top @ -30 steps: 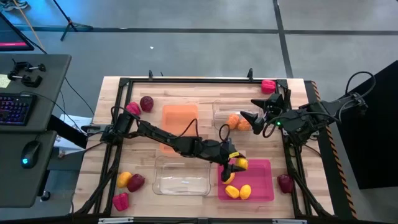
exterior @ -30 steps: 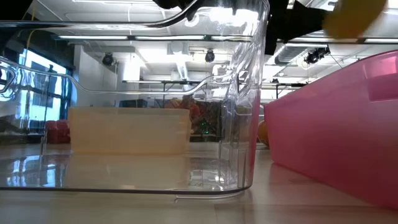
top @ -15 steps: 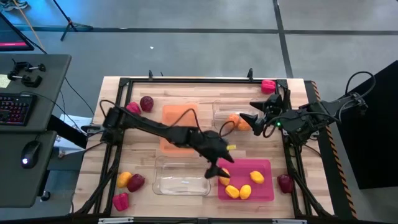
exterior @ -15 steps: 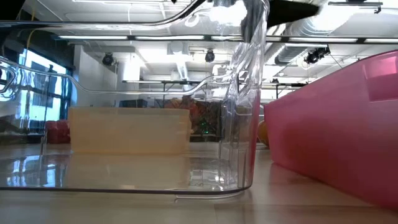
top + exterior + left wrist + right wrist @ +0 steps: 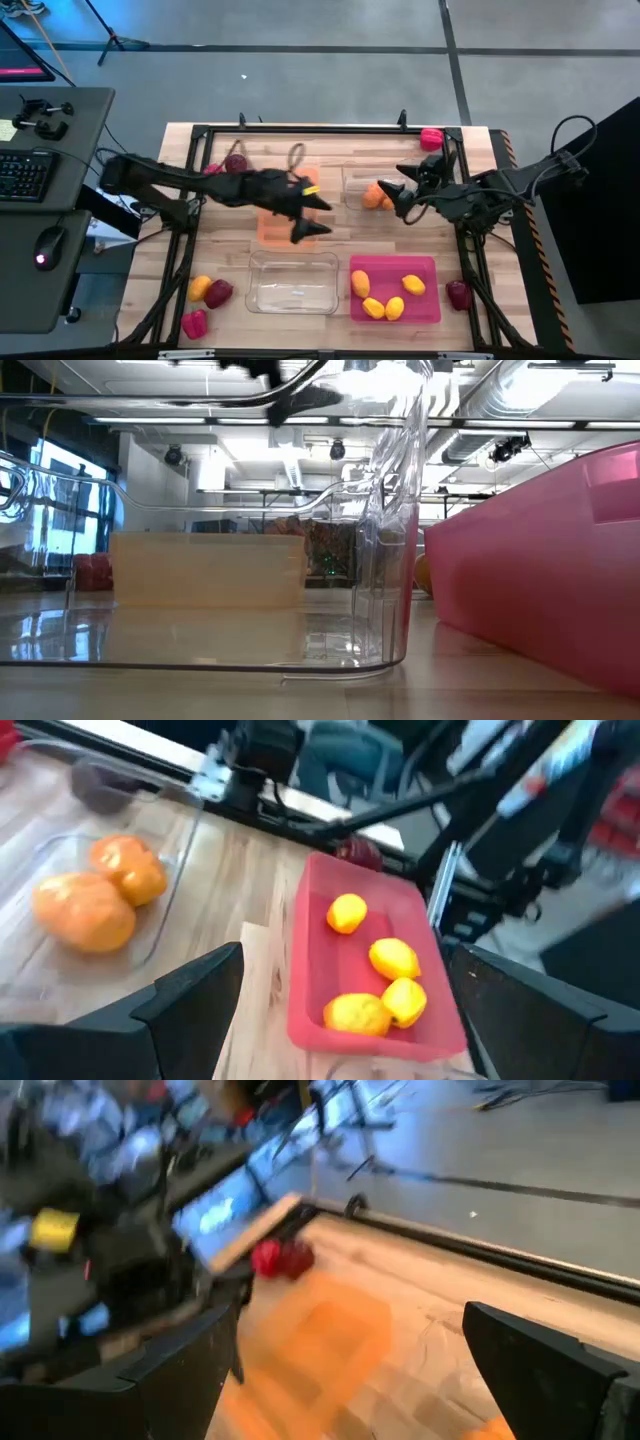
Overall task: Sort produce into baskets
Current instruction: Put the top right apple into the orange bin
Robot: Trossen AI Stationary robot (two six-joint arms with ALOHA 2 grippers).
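Observation:
My left gripper (image 5: 312, 215) is open and empty above the translucent orange basket (image 5: 278, 190); its fingers also show wide apart in the left wrist view (image 5: 345, 965). My right gripper (image 5: 394, 190) is open and empty over the far clear basket (image 5: 352, 180), beside two orange fruits (image 5: 375, 195). The magenta-pink basket (image 5: 432, 300) stands at the near right and holds several lemons (image 5: 412, 284). The near clear basket (image 5: 293, 285) stands left of it.
Loose produce lies on the table: a maroon fruit (image 5: 236, 163) and a red pepper (image 5: 213, 172) at the far left, a pepper (image 5: 432, 138) at the far right, a maroon fruit (image 5: 458, 293) at the near right, and three pieces (image 5: 205, 295) at the near left.
My left gripper has let go of a lemon over the pink basket, where the lemon now lies. It has then swung toward the table's far and left edges, from the pink basket to above the orange basket.

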